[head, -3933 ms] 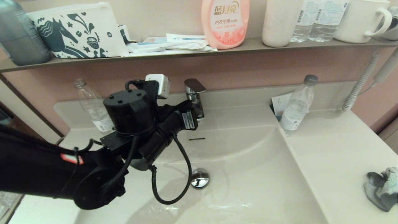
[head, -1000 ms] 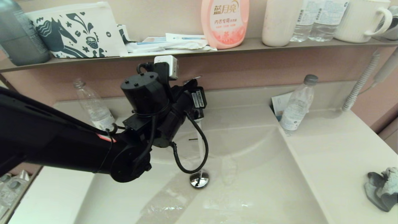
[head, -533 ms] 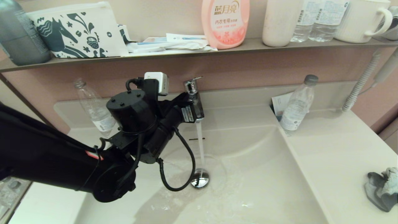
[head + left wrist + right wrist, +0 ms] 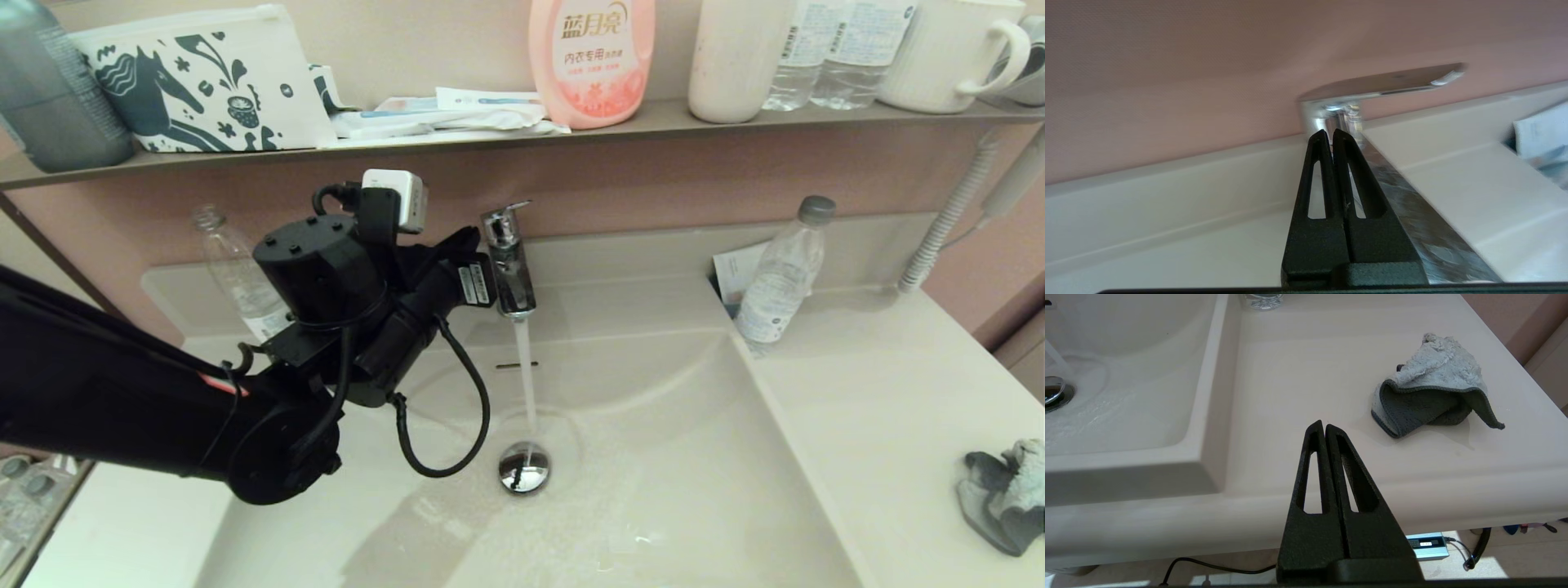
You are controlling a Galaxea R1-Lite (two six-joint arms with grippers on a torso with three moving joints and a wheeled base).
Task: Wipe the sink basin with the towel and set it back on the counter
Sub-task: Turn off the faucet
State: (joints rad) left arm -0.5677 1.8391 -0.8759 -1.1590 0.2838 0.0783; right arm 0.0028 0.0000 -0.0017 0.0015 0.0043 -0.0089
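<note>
Water runs from the chrome faucet (image 4: 510, 261) into the cream-white sink basin (image 4: 678, 474), landing on the round drain plug (image 4: 524, 467). The faucet's lever (image 4: 1384, 81) is tilted up. My left gripper (image 4: 472, 242) is shut and empty, its tips (image 4: 1329, 132) just left of the faucet body, beside the spout. The dark grey towel (image 4: 1000, 494) lies crumpled on the counter (image 4: 865, 392) at the far right, pale fluffy side up (image 4: 1433, 392). My right gripper (image 4: 1325, 424) hangs shut and empty over the counter's front edge (image 4: 1298, 367), apart from the towel. It does not show in the head view.
A clear bottle (image 4: 780, 278) stands at the basin's back right corner and another (image 4: 245, 278) at the back left. The brown shelf (image 4: 490, 135) above holds the horse pouch (image 4: 196, 77), a pink bottle (image 4: 592, 57) and cups. A ribbed hose (image 4: 947, 220) hangs at the right.
The faucet lever has been lifted and water now flows. My left gripper has since drawn back to the left, away from the lever. The towel has not moved.
</note>
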